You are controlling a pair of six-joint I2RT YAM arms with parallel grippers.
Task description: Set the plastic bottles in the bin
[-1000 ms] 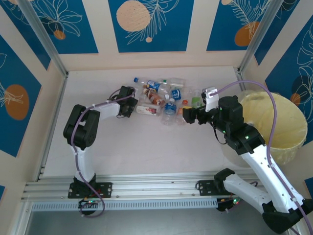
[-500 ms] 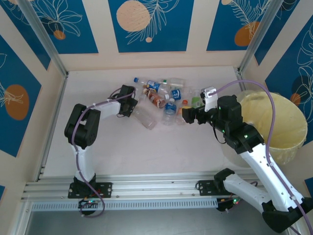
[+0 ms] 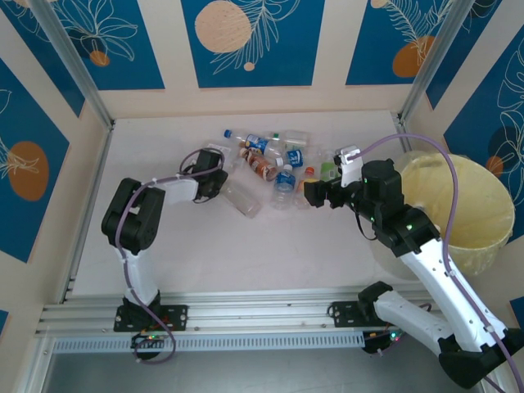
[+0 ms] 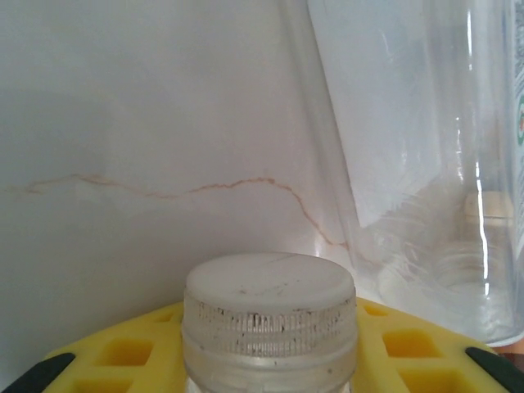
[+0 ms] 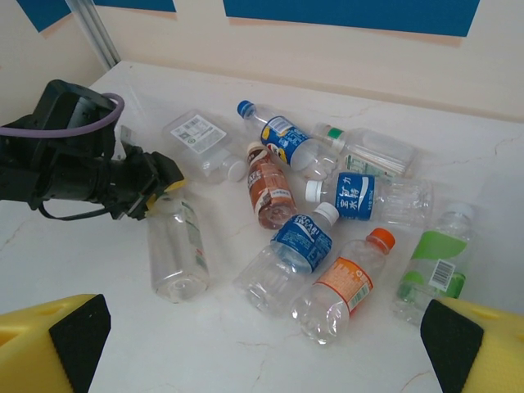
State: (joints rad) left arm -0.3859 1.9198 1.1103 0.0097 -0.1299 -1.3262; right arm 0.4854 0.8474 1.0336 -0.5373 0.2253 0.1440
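Beside the bin (image 3: pixel 491 233), the right claw (image 3: pixel 309 191) hung released, jaws wide, just short of the plastic bottles (image 5: pixel 299 241), which lay heaped on the worktop (image 3: pixel 246 254) farther from the bin. Farthest from it, the left claw (image 5: pixel 164 182) was clenched on the white cap (image 4: pixel 268 315) of a clear bottle (image 5: pixel 176 246) lying flat. No bottle showed inside the bin, so nearly all the work seemed left.

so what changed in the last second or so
On the left arm the jaws shut on the white cap of the clear bottle, which had turned and slid a little toward the arms. On the right arm the jaws stayed wide open beside the other bottles; those and the bin kept their places.
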